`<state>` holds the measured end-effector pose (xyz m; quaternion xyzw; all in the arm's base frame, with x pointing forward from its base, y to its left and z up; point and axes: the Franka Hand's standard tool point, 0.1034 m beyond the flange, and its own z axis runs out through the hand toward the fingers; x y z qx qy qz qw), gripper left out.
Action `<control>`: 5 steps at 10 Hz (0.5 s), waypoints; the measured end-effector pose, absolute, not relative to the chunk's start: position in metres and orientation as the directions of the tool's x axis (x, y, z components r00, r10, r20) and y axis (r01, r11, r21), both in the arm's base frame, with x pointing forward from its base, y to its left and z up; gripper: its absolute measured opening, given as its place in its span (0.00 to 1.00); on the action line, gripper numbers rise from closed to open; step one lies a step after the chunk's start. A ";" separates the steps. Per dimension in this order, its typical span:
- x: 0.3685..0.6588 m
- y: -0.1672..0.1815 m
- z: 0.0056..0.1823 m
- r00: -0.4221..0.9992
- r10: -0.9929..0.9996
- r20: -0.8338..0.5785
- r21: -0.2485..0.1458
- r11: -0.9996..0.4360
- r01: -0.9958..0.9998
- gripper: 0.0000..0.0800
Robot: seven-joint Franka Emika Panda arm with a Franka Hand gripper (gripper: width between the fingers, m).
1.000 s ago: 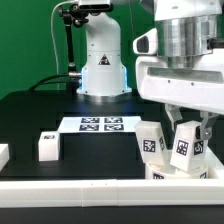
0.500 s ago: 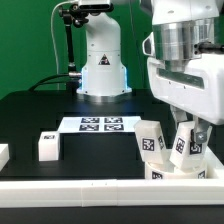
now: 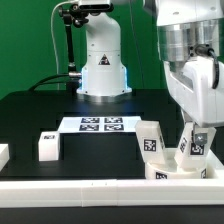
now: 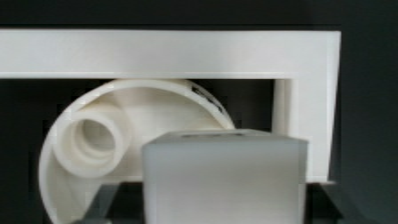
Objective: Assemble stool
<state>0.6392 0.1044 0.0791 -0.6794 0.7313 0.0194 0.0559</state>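
Note:
My gripper (image 3: 193, 140) is shut on a white tagged leg (image 3: 197, 150), held upright over the round seat (image 3: 172, 172) at the exterior view's front right. A second leg (image 3: 151, 140) stands on the seat just to the left of it. A third leg (image 3: 47, 146) lies loose at the left. In the wrist view the held leg (image 4: 222, 170) fills the space between the jaws of the gripper (image 4: 222, 208). The seat (image 4: 98, 135) with a round socket lies just behind it.
The marker board (image 3: 100, 124) lies flat mid-table before the robot base (image 3: 100, 65). White border rails run along the front (image 3: 90, 190) and form a corner behind the seat (image 4: 178, 55). A small white block (image 3: 3, 153) sits at the left edge.
The gripper has turned about its upright axis with the leg in it and now shows a narrower side. The leg's tag has shifted slightly right. The seat and the second leg have turned slightly. The other parts have not moved.

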 end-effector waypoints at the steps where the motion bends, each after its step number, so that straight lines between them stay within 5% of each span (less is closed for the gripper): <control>1: 0.641 0.108 0.078 -0.136 -0.985 -0.110 -0.055 0.143 -0.988 0.43; 5: 0.643 0.119 0.078 -0.328 -0.934 -0.141 -0.042 0.336 -0.941 0.43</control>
